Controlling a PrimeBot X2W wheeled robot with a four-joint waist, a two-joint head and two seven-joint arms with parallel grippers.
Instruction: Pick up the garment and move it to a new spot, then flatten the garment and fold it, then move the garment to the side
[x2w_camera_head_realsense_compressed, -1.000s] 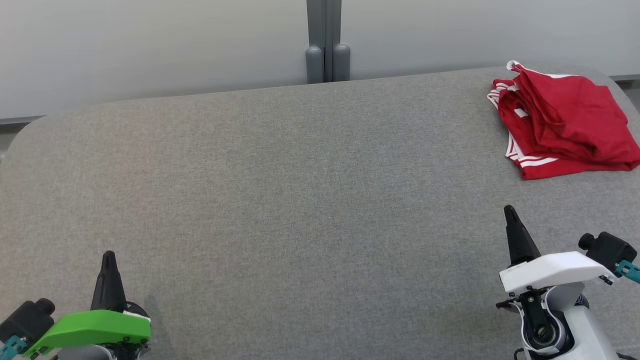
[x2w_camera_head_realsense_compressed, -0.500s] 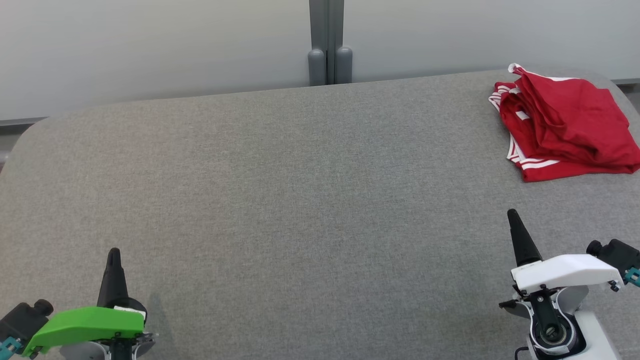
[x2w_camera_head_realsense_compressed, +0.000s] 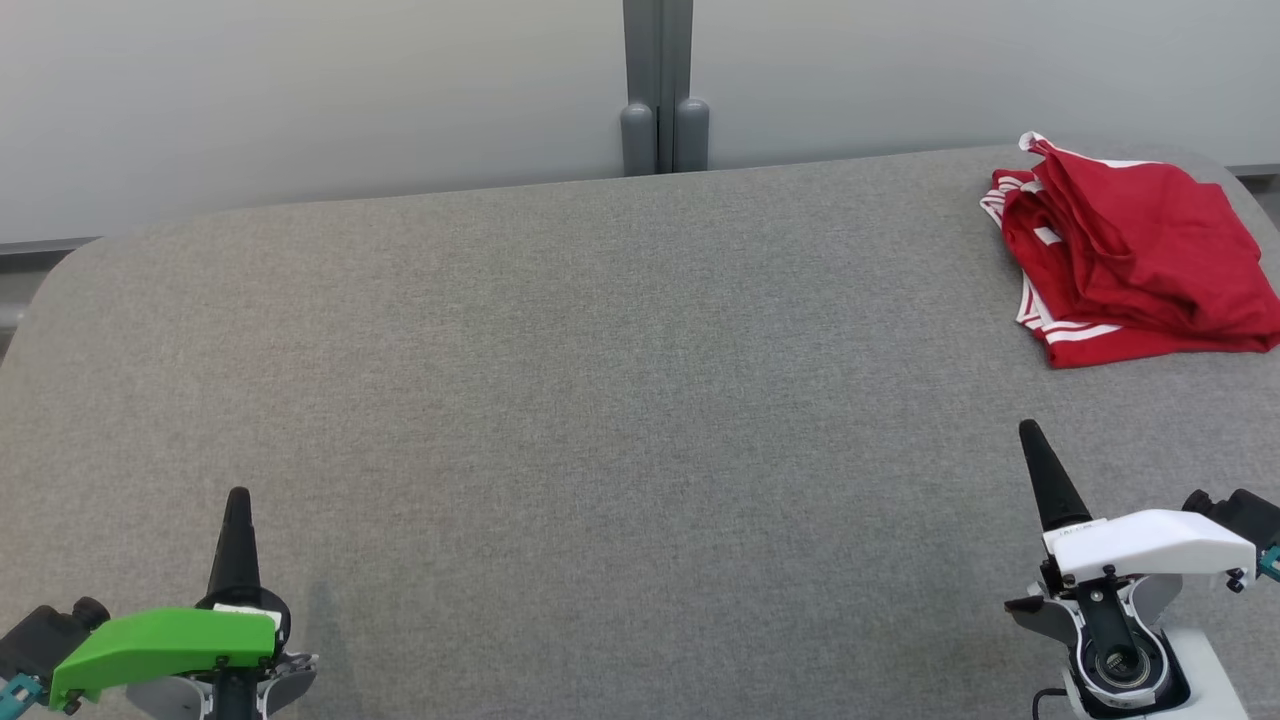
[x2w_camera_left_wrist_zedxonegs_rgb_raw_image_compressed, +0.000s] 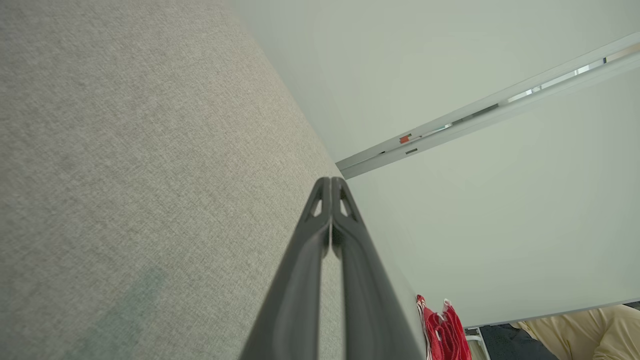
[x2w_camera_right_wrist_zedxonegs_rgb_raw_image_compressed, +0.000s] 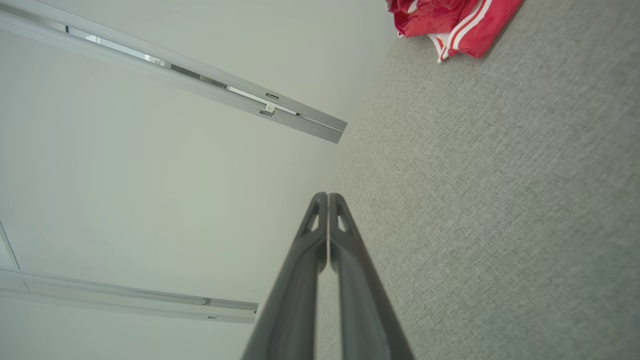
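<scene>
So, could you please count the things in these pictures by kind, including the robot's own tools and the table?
1 red garment
2 tools: left tool, right tool, both shut
1 grey table
Total: 4

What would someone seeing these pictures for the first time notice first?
The red garment with white stripes, in a loose pile at the far right corner of the grey table. Next, the left gripper with its green cover, near left, and the right gripper with its white cover, near right, both shut and empty.
</scene>
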